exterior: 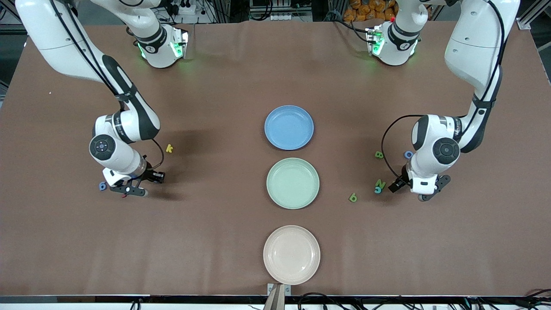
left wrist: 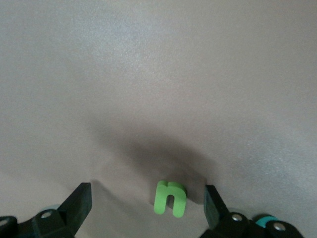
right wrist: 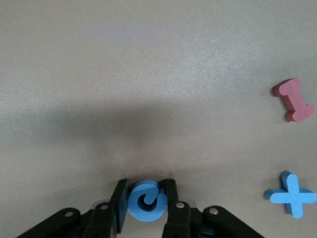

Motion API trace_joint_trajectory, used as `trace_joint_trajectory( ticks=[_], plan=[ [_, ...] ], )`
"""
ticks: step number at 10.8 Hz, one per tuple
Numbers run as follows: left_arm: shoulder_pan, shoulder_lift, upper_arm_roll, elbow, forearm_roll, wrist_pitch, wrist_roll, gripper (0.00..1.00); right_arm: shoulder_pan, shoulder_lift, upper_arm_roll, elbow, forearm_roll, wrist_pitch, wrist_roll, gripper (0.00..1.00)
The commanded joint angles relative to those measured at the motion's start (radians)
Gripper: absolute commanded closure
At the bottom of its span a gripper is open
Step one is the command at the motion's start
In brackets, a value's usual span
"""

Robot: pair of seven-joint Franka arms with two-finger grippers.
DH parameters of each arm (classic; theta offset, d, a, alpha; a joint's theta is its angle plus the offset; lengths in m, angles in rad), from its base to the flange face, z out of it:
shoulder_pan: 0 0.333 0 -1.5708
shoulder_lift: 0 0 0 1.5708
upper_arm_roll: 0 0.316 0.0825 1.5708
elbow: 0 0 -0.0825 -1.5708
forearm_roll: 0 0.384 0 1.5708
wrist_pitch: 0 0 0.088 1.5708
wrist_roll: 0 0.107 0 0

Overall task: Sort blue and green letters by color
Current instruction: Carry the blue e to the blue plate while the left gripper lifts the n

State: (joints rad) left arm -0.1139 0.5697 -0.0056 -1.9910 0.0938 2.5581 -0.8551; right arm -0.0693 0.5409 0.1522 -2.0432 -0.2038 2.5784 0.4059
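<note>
Nearest the front camera, finding only a beige plate point(exterior: 291, 254), bare. Moving up the table, passing a green 6 point(exterior: 353, 197) and a green plate point(exterior: 292, 183), then a green N point(exterior: 380, 183) touching a teal piece point(exterior: 378, 190) toward the left arm's end.

Just beside those, finding the left gripper point(left wrist: 147, 191) low over the table, jaws standing wide apart around a green n point(left wrist: 170, 198) without touching it. Risking a lopsided close: lying much closer to one finger, so likely being shoved or tipped instead of pinched squarely.

Toward the right arm's end, finding the right gripper point(right wrist: 145, 186) low over the table, jaws clamping a blue round piece point(right wrist: 146, 202) only at the fingertips. Risking a twist or slip-out during a lift or a fast swing, and a drop short of the blue plate point(exterior: 289, 127).

Farther up, noting a green 8 point(exterior: 379, 154), a blue ring point(exterior: 408, 154) and a yellow k point(exterior: 169, 148).

Getting both jaw states from the wrist views alone, plus a blue plus point(right wrist: 291, 194) and a red piece point(right wrist: 293, 100); losing these under the arms in the front view, possibly catching the held piece as a blue speck. Getting the plates from the front view only
</note>
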Motion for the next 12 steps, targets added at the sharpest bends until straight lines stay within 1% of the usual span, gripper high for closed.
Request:
trace_joint_trajectory(
  ticks=[1,2,3,5,7,8,9,10,12],
  plan=[
    [0.007,0.004,-0.026,0.0,0.011,0.033,-0.031,0.0,0.006,-0.001,0.045,0.03,0.049,-0.013,0.033,1.0],
    [0.008,0.004,-0.031,0.0,0.007,0.033,-0.03,0.0,0.023,-0.005,0.074,0.056,0.087,-0.035,0.08,1.0],
    [0.008,0.004,-0.03,0.0,0.007,0.034,-0.03,0.0,0.061,-0.007,0.088,0.096,0.101,-0.07,0.162,1.0],
    [0.008,0.007,-0.031,-0.002,0.007,0.036,-0.03,0.0,0.155,-0.007,0.101,0.164,0.101,-0.115,0.327,1.0],
    [0.01,0.007,-0.031,-0.002,0.007,0.036,-0.022,0.0,0.229,-0.006,0.13,0.208,0.101,-0.129,0.489,1.0],
    [0.01,0.009,-0.031,-0.002,0.007,0.036,-0.022,0.11,0.255,-0.006,0.144,0.227,0.101,-0.148,0.543,1.0],
    [0.011,0.006,-0.031,-0.002,-0.003,0.036,-0.031,0.91,0.281,-0.006,0.153,0.239,0.101,-0.156,0.594,1.0],
    [0.016,0.005,-0.031,-0.002,-0.031,0.036,-0.028,1.0,0.307,-0.007,0.161,0.241,0.101,-0.156,0.638,1.0],
    [0.016,0.005,-0.031,-0.002,-0.031,0.036,-0.028,1.0,0.354,-0.01,0.176,0.248,0.101,-0.158,0.738,1.0]
  ],
)
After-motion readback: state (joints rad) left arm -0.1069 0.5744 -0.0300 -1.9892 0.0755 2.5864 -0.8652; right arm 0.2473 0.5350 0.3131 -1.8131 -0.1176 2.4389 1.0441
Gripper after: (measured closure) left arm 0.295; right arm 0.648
